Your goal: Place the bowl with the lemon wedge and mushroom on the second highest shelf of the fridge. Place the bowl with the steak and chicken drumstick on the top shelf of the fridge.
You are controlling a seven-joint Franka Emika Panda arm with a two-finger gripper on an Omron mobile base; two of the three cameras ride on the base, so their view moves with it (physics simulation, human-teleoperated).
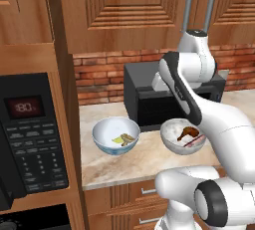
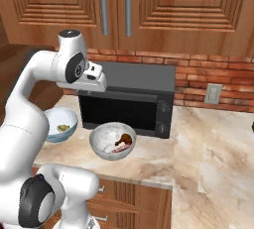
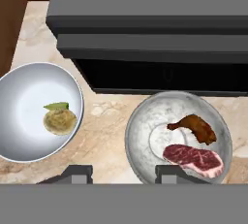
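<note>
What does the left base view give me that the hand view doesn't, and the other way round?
Left base only: the wall oven's control panel at left, the cabinet doors above, the brick backsplash.

Hand only: the pincer, its fingertips standing apart above the left edge of the grey bowl, holding nothing.

Both: the lemon and mushroom bowl, the steak and drumstick bowl, the black microwave behind them, the marble counter.

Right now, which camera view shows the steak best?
The hand view: it looks straight down into the grey bowl, so the steak lies fully exposed beside the chicken drumstick. In the left base view the arm partly hides it. In the right base view it is a small pink patch.
</note>
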